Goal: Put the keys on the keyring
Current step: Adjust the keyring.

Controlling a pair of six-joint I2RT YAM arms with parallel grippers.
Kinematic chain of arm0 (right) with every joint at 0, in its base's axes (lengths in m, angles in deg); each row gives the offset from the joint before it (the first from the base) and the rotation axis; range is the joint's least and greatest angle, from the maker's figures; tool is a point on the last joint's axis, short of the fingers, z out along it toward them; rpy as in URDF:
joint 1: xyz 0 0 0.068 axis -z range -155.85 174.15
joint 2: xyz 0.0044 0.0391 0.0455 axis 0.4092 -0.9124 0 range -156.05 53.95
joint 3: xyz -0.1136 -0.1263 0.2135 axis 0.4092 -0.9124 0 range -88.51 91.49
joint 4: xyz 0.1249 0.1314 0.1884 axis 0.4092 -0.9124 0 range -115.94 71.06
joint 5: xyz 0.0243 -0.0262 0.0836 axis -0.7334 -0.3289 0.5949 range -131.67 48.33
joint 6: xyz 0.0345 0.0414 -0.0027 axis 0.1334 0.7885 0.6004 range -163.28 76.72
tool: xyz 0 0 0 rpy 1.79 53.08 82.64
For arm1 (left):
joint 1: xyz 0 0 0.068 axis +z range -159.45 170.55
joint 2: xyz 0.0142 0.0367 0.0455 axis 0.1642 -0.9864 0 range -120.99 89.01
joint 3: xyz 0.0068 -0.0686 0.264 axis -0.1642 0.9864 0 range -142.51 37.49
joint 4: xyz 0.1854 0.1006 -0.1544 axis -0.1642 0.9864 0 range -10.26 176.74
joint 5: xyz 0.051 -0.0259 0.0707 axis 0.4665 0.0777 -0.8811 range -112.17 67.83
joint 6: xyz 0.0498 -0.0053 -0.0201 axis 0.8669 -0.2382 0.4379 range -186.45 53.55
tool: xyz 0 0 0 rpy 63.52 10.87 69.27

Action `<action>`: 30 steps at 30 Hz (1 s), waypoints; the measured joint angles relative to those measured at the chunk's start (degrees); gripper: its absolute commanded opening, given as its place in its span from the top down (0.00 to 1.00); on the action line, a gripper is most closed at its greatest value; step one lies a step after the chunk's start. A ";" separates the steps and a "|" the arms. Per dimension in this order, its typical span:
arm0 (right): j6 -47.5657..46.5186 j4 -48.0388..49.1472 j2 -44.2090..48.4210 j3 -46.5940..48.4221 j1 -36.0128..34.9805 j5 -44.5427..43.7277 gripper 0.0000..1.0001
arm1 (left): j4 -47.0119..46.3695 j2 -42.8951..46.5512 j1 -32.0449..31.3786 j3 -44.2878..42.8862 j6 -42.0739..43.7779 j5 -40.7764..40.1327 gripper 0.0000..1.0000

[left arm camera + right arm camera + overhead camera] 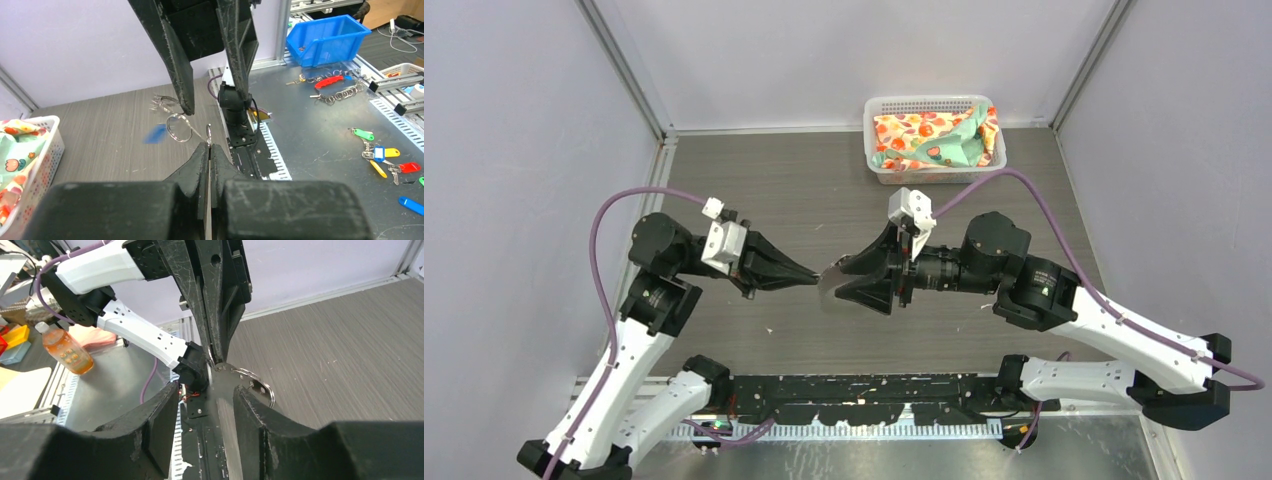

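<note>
— Left jaws?
— Closed, pinching the keyring [828, 277] above mid-worktop [754, 200].
— Right jaws?
— Apart, empty, facing it from three o'clock.
— Keys?
— One blurred blue key [156, 134], nine o'clock of the left tips.

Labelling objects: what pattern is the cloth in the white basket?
The cloth is orange-red floral with mint green; top view shows it best.

Bright, even light; slight motion blur
</note>
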 measured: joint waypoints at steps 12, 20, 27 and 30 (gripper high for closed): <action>-5.53 -0.61 0.07 0.37 -0.02 0.70 0.52 | -2.08 3.74 0.00 1.66 8.48 2.71 1.00; -7.65 -1.70 -0.83 0.81 -1.29 1.55 0.47 | -0.35 6.60 0.00 2.10 19.30 2.93 1.00; -10.86 -3.65 -2.54 3.74 -3.19 1.22 0.47 | 3.74 7.39 0.00 2.14 27.21 3.65 1.00; -12.28 -4.44 -2.84 4.79 -4.74 0.59 0.46 | 4.13 7.39 0.00 2.16 28.22 3.80 1.00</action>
